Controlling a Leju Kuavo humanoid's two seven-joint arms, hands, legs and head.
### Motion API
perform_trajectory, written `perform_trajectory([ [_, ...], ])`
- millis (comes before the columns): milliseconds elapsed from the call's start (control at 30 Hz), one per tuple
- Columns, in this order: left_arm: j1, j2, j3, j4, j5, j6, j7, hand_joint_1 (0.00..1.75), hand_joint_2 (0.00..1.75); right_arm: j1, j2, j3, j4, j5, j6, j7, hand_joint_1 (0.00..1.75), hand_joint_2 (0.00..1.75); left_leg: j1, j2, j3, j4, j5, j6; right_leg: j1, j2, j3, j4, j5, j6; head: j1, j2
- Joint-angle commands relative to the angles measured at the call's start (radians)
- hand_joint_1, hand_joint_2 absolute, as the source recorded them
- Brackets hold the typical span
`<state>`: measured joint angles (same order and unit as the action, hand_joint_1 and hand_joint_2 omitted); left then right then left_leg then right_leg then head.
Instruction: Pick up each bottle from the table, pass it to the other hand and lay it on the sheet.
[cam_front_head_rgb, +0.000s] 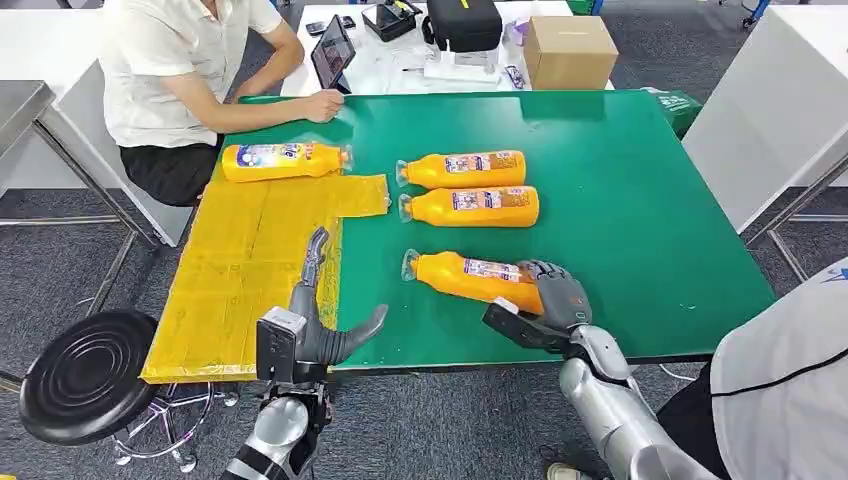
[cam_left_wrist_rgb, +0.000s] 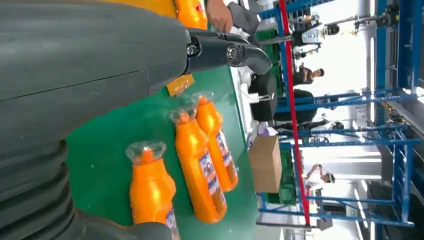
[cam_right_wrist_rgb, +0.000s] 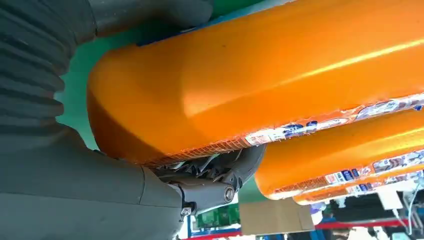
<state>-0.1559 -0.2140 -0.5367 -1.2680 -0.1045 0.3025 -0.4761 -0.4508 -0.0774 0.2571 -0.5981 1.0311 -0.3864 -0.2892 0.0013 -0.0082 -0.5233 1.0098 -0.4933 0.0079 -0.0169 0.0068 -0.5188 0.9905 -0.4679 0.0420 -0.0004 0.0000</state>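
An orange bottle (cam_front_head_rgb: 470, 277) lies on the green table (cam_front_head_rgb: 630, 210) near the front edge, cap pointing left. My right hand (cam_front_head_rgb: 553, 298) grips its base, fingers over the top and thumb on the near side; close up, the bottle (cam_right_wrist_rgb: 260, 75) sits between thumb and fingers (cam_right_wrist_rgb: 210, 180). Two more orange bottles (cam_front_head_rgb: 463, 169) (cam_front_head_rgb: 470, 206) lie side by side farther back. A fourth bottle (cam_front_head_rgb: 285, 160) lies at the far end of the yellow sheet (cam_front_head_rgb: 240, 270). My left hand (cam_front_head_rgb: 320, 320) hovers open over the sheet's right edge, holding nothing. Past that hand's fingers (cam_left_wrist_rgb: 225, 50) I see the three bottles (cam_left_wrist_rgb: 197, 165).
A person (cam_front_head_rgb: 180, 70) sits at the table's far left corner, one hand (cam_front_head_rgb: 325, 103) resting on the green top. A cardboard box (cam_front_head_rgb: 568, 50) and a tablet (cam_front_head_rgb: 332, 50) stand behind the table. A black stool (cam_front_head_rgb: 85, 375) is at front left. Another person's white clothing (cam_front_head_rgb: 790, 390) is at front right.
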Motion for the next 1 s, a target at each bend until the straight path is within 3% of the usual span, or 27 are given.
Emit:
perform_trajectory([
  [33,-0.038,0.013,-0.015,0.049,0.026,-0.009,-0.013,0.00,1.75,0.058,0.007,0.001,0.057,-0.095,-0.026,-0.105,1.75,1.75,0.001,-0.004,-0.002,-0.001,0.002,-0.001,0.001,-0.005,0.000,-0.002,0.002,-0.001,0.000,0.000],
  [167,-0.019,0.013,0.000,0.022,0.101,-0.034,-0.025,0.00,1.75,0.106,0.055,-0.043,-0.085,-0.265,-0.043,-0.229,1.75,1.75,0.001,-0.001,-0.002,0.000,0.001,-0.001,0.001,-0.001,0.000,-0.001,0.001,-0.002,0.000,0.000],
  [433,0.015,0.000,0.071,0.081,0.335,-0.123,0.053,0.00,1.75,0.201,0.086,-0.063,-0.332,-0.470,-0.033,-0.304,1.75,1.75,0.000,0.001,-0.007,0.000,0.001,-0.001,0.001,0.000,-0.006,0.000,0.001,-0.002,0.000,0.000],
  [600,0.014,0.007,0.066,0.141,0.450,-0.156,0.072,0.00,1.75,0.213,0.086,-0.054,-0.353,-0.521,-0.039,-0.337,1.75,1.75,0.000,0.001,-0.011,0.000,0.001,0.000,0.001,-0.001,-0.009,0.000,0.001,-0.001,0.000,0.000],
  [733,0.038,0.027,0.036,0.065,0.324,-0.018,-0.061,0.00,1.75,0.272,0.088,-0.060,-0.471,-0.570,-0.016,-0.340,1.75,1.75,0.000,0.000,-0.012,0.000,0.001,-0.001,0.000,-0.001,-0.010,0.000,0.001,-0.001,0.000,0.000],
  [900,0.040,0.030,0.034,0.042,0.324,-0.022,-0.051,0.00,1.75,0.275,0.090,-0.056,-0.482,-0.569,-0.013,-0.340,1.75,1.75,0.001,0.000,-0.015,0.001,0.001,-0.001,0.001,-0.001,-0.012,0.001,0.001,-0.002,0.000,0.000],
  [1000,0.053,0.040,0.021,0.008,0.398,-0.137,0.026,0.00,1.75,0.276,0.097,-0.028,-0.493,-0.572,0.006,-0.348,1.75,1.75,0.001,0.001,-0.014,0.000,0.001,-0.001,0.001,0.000,-0.012,0.001,0.001,-0.002,0.000,0.000],
])
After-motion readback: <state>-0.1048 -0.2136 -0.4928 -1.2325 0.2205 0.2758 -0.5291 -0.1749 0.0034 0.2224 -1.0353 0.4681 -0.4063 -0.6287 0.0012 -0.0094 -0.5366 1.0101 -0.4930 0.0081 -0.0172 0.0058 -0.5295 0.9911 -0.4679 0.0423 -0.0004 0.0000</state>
